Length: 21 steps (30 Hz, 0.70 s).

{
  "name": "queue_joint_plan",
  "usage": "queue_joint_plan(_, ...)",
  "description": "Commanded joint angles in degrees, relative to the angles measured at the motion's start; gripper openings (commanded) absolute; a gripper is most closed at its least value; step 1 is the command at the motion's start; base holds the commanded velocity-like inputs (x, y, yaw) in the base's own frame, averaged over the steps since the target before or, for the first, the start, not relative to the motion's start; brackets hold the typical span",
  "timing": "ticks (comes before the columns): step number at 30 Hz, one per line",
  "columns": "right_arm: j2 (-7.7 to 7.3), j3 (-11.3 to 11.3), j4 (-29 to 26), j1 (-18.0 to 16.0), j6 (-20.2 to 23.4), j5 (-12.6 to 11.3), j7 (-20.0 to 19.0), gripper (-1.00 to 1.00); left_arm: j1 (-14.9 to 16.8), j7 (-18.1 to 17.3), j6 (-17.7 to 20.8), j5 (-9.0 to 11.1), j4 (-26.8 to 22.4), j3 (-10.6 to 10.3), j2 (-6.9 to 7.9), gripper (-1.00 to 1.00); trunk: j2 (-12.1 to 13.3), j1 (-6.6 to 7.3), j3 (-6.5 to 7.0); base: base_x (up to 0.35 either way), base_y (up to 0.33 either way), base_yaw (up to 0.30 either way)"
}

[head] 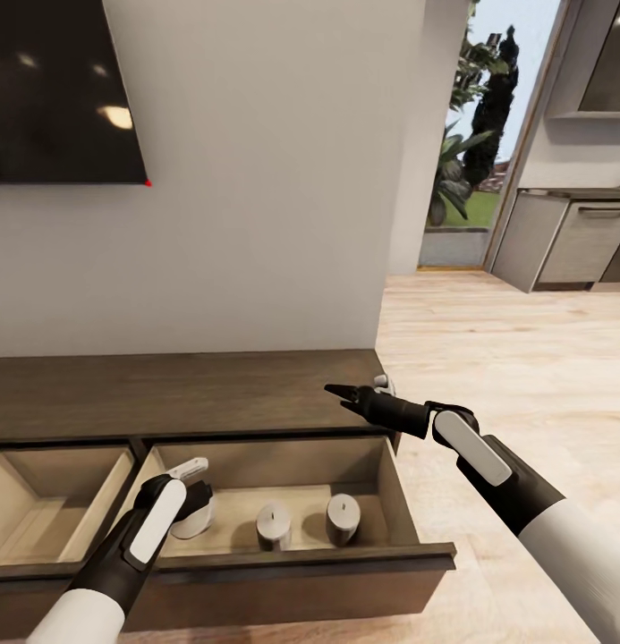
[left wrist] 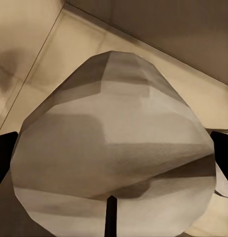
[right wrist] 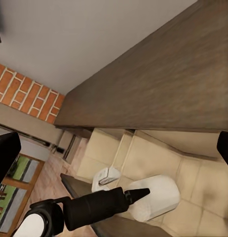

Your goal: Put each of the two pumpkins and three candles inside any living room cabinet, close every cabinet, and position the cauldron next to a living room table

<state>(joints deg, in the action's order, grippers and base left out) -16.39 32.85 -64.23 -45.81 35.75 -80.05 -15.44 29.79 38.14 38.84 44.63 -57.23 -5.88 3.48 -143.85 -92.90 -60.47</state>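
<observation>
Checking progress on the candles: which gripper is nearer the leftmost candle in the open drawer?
Left. The left gripper is at the leftmost candle inside the drawer; the right gripper hovers above the cabinet top.

Lighting is even, soft and bright. Daylight enters through the tall glazed doorway point(head: 475, 134). The black wall-mounted screen point(head: 59, 89) carries ceiling-lamp glare spots. Soft shadow lies inside the pale-wood open drawer point(head: 381, 501). In the left wrist view the faceted beige candle point(left wrist: 111, 148) appears coarse and blurred close up.
</observation>
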Motion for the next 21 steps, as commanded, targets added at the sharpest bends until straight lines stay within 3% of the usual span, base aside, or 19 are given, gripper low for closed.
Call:
queue_joint_plan(1, -0.05, 0.09, 0.0, -0.03, 0.04, -0.1, -0.12, 1.0, 0.02, 0.62, 0.01, 0.58, -0.07, -0.2, 0.09, -1.0, -0.02, 0.01, -0.06, 0.039, 0.0, 0.0)
queue_joint_plan(11, -0.05, 0.03, 0.06, -0.06, 0.1, -0.1, -0.13, 1.0, 0.02, 0.48, 0.01, 0.63, -0.07, -0.17, 0.18, -1.0, -0.02, 0.01, -0.06, 0.055, 0.0, 0.0)
queue_joint_plan(21, -0.17, 0.03, 0.02, 0.02, 0.11, -0.15, -0.21, 1.0, 0.04, 0.23, 0.01, 0.73, -0.05, -0.1, 0.21, -1.0, -0.16, -0.25, -2.27, 0.0, 0.0, 0.0)
